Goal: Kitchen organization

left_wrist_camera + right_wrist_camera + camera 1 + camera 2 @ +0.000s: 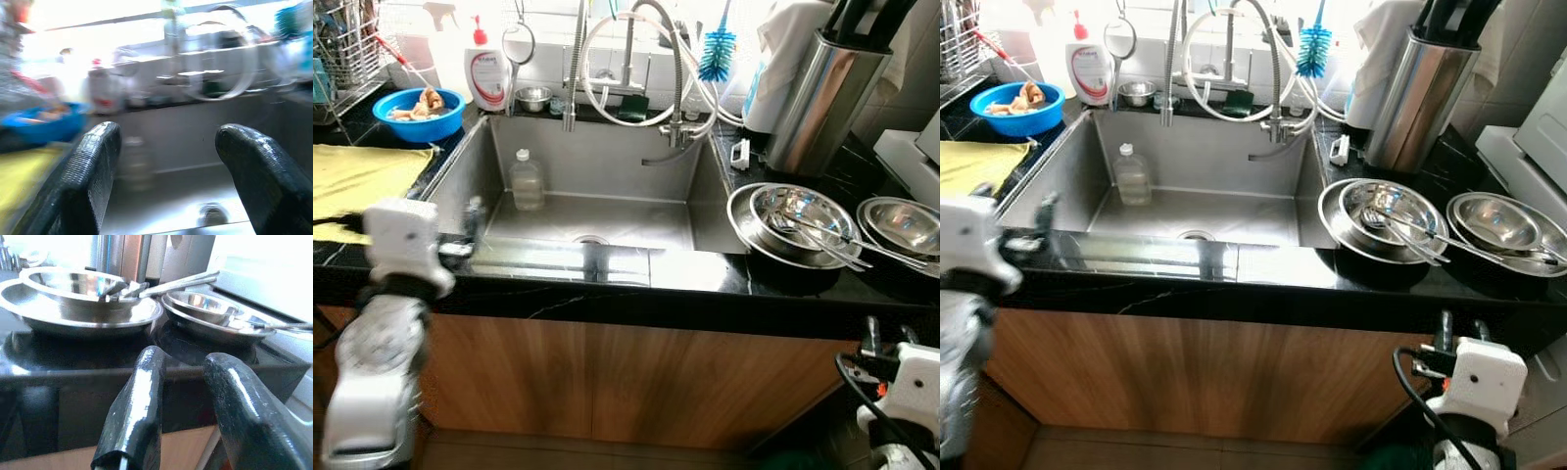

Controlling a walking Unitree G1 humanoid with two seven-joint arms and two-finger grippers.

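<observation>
The black stone countertop [783, 284] takes up most of the scene, glossy with faint white veins, running over flat wood-grain cabinet doors [607, 377]. Sunk into it is a deep rectangular stainless sink [597, 166] with brushed walls and a round drain. A clear plastic bottle [526, 181] stands upright in the basin near its back left corner. A tall spring-coil faucet [677, 73] arches over the back rim, with a fuzzy blue bottle brush [717, 51] hanging next to it.

On the right of the sink sits a stack of shiny round steel bowls [793, 225] with utensils laid across them, and a second steel bowl set [904, 227] just beside it. Behind them is a tall cylindrical steel utensil holder [818, 93].

Left of the sink there's a yellow cloth [362, 181] lying flat, a round blue plastic bowl [419, 113] with some scraps in it, and a white soap bottle [487, 73] with a red pump.

The left gripper [164, 176] is up at the sink's front left edge, its ribbed black fingers spread wide with nothing between them. The right gripper [186, 416] hangs low by the cabinet front below the bowls, smooth black fingers only narrowly apart, holding nothing.
</observation>
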